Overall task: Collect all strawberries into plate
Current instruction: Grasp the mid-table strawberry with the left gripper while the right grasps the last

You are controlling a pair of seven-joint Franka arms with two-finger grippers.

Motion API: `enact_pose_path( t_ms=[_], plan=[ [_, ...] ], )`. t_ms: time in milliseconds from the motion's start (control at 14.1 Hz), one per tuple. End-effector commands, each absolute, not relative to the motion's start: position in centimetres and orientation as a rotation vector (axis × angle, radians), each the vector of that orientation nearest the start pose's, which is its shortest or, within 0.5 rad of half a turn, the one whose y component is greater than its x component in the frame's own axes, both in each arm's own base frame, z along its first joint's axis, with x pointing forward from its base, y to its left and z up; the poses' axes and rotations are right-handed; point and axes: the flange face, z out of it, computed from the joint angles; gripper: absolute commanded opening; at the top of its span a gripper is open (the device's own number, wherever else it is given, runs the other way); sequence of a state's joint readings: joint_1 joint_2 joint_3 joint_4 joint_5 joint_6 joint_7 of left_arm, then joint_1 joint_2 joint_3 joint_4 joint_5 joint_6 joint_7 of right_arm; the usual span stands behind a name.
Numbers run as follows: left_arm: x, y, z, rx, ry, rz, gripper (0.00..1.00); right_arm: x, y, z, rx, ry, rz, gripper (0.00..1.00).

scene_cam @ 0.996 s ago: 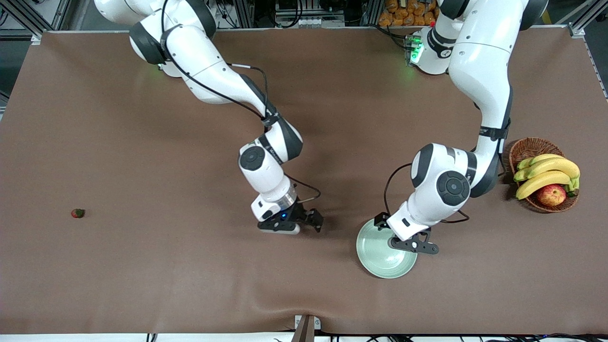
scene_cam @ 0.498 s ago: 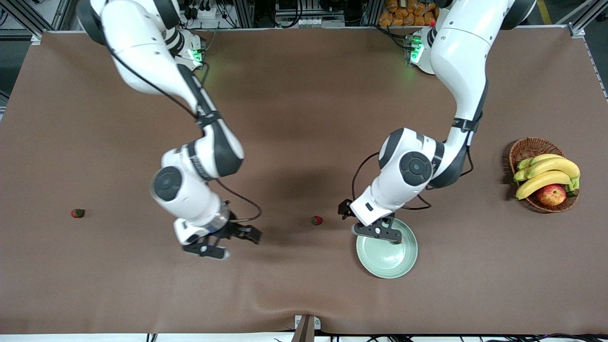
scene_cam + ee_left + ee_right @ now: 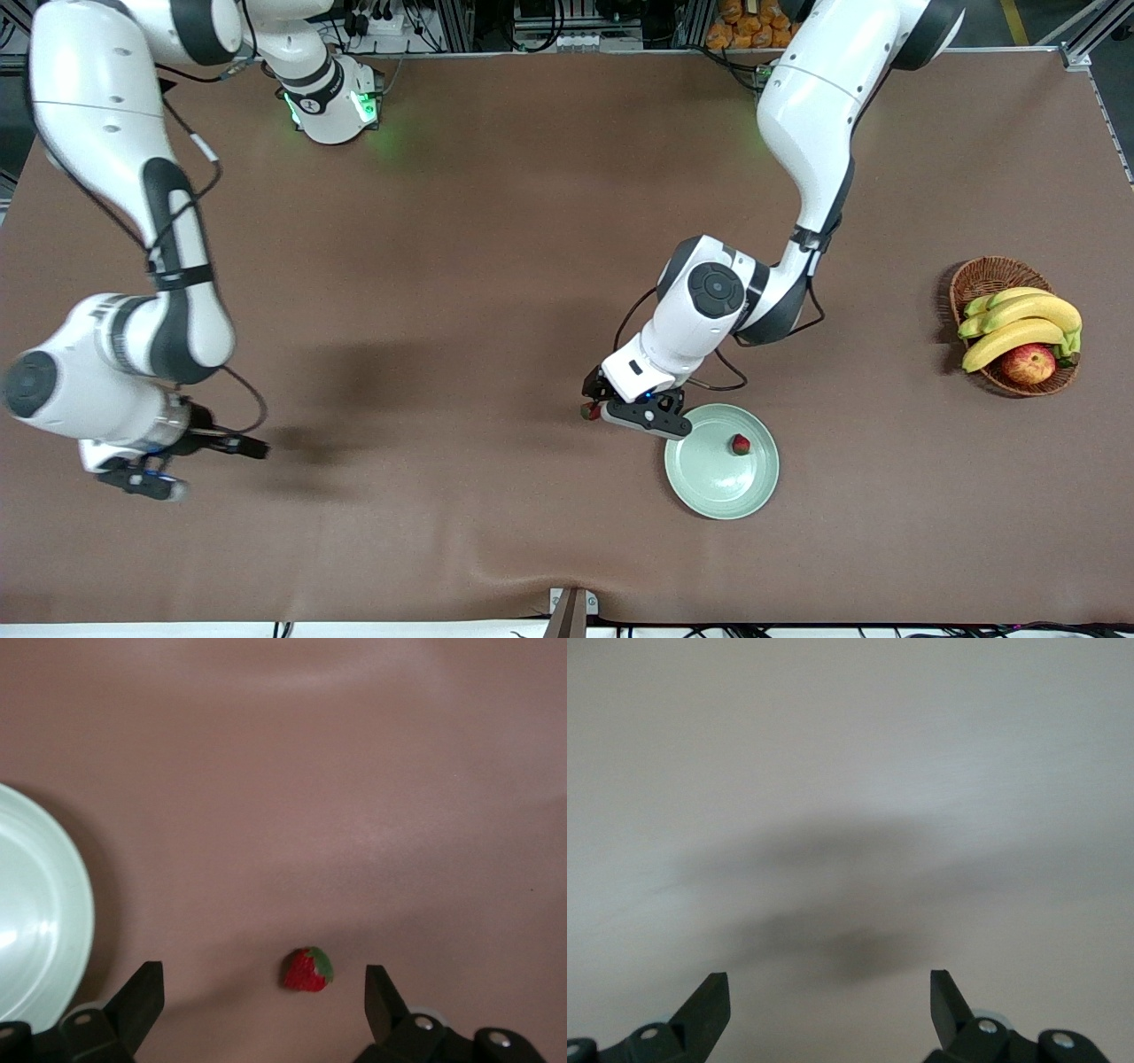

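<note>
So on your brown table (image 3: 496,221) the biggest task piece is the plate (image 3: 722,483): round, glossy, pale mint green with a shallow raised rim. It sits in the part of the table nearer the front camera, a bit toward the left arm's end from the middle. One strawberry (image 3: 740,444) is already in it, tiny and red with a dark green cap, lying near the middle, slightly toward the side farther from the camera. A second strawberry (image 3: 308,969) is on the bare table just beside the plate, toward the right arm's end, not touching it. It's red with its green cap turned away from the plate. Your left arm is bent down from its base with the left gripper (image 3: 620,409) well above that loose berry. It's spread wide, one finger on each side of the berry, and nothing is gripped. Your right gripper (image 3: 199,465) hangs over bare table way down at the right arm's end, also spread wide and holding nothing. The wicker basket (image 3: 983,275) with bananas (image 3: 1019,323) and an apple (image 3: 1028,363) sits at the left arm's end.
</note>
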State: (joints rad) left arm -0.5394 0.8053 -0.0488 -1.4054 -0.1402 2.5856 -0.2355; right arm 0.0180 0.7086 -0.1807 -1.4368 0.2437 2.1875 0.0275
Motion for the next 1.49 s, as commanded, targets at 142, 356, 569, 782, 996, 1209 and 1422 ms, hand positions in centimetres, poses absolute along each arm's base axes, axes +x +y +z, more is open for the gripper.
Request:
enact_pose_path(
  t_ms=[142, 356, 569, 782, 996, 1209, 1422],
  plan=[
    [63.3, -43.4, 24.0, -3.344, 0.427, -0.567, 1.0, 69.0, -20.6, 25.9, -3.143, 0.484, -0.033, 1.0],
    [62.3, -44.8, 23.8, -3.336, 0.474, -0.583, 1.0, 66.0, -25.1, 22.4, -3.157, 0.423, 0.034, 1.0],
    [61.4, -45.7, 20.9, -3.328, 0.506, -0.61, 0.97, 64.6, -26.0, 20.3, -3.178, 0.397, -0.035, 1.0],
    [61.1, -45.8, 19.5, -3.291, 0.561, -0.603, 0.84, 64.5, -26.2, 20.2, -3.184, 0.358, -0.041, 1.0],
    [60.7, -46.3, 18.7, -3.279, 0.593, -0.639, 0.78, 63.5, -28.3, 19.9, -3.181, 0.328, -0.035, 1.0],
    [60.6, -46.3, 18.2, -3.266, 0.611, -0.647, 0.74, 63.3, -28.3, 19.3, -3.169, 0.352, -0.026, 1.0],
    [60.9, -46.0, 18.3, -3.21, 0.687, -0.698, 0.64, 63.4, -28.2, 18.9, -3.138, 0.395, -0.034, 1.0]
  ],
)
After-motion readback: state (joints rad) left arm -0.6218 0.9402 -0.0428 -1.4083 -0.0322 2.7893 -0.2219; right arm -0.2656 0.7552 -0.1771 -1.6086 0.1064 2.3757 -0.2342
